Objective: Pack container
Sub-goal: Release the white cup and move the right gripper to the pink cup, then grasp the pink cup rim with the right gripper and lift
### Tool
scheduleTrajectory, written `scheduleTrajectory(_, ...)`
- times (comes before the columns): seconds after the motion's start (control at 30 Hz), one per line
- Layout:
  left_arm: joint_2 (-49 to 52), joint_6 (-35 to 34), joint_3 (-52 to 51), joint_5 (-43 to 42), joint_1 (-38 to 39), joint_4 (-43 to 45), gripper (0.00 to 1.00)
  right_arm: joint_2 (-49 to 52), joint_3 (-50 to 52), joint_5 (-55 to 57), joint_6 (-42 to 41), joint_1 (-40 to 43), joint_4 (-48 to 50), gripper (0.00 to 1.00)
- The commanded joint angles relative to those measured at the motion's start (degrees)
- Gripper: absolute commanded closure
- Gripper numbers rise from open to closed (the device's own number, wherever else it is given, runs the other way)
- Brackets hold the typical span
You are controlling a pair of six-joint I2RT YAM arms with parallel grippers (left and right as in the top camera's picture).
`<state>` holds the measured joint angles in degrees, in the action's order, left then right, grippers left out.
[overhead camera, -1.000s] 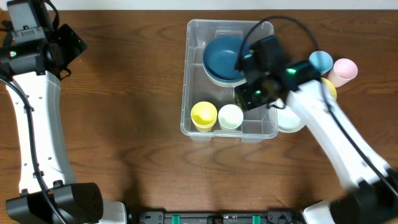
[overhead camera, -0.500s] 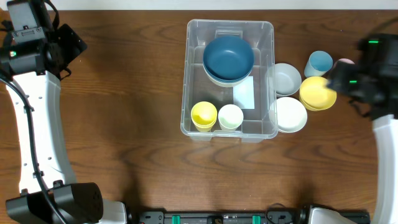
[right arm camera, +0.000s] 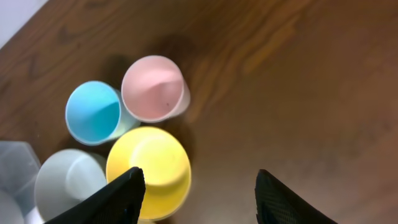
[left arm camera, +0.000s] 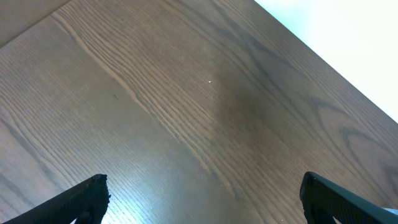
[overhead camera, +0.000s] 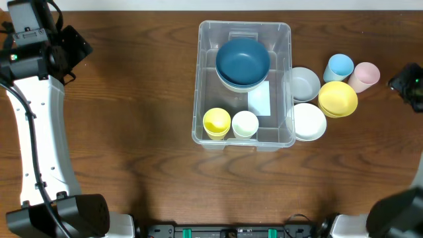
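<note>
Right of the container, the right tool hangs part-open and empty beyond the pink cup, probably to grab it, while the left tool waits wide.

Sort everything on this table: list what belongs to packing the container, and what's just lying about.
Job: clear rectangular plastic container; packed dark blue bowl, yellow cup, pale cup; waiting grey bowl, white bowl, yellow bowl, blue cup, pink cup.
Lying about: no stray item visible.

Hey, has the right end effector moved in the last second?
Yes. The right end effector has swung right in the overhead view, from above the container to the table's right edge, beyond the pink cup.
</note>
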<state>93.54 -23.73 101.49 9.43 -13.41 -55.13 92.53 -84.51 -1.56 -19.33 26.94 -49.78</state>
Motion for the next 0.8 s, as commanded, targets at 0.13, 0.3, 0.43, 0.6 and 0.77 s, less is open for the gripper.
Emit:
scheduleTrajectory(0.13,-0.31,0.79,0.26,0.7,-0.17,-0.11,0.02,9.29,0.09,-1.95,-3.39,0.31,5.09,0.39)
scheduleTrajectory(0.3,-0.31,0.79,0.26,0.7,-0.17,-0.13,0.02,14.6,0.09,-2.64,-3.37,-0.33,8.15,0.39)
scheduleTrajectory(0.43,-0.31,0.79,0.26,0.7,-0.17,-0.13,0.02,17.81,0.09,-3.21,-3.37,-1.03,10.27,0.39)
scheduleTrajectory(0.6,-0.31,0.79,0.26,0.7,-0.17,-0.13,0.02,20.76,0.09,-3.43,-3.32,-2.27,13.31,0.39)
scheduleTrajectory(0.77,-0.31,0.79,0.26,0.7,-0.17,-0.13,0.02,22.49,0.09,-3.37,-2.97,-3.39,14.73,0.39)
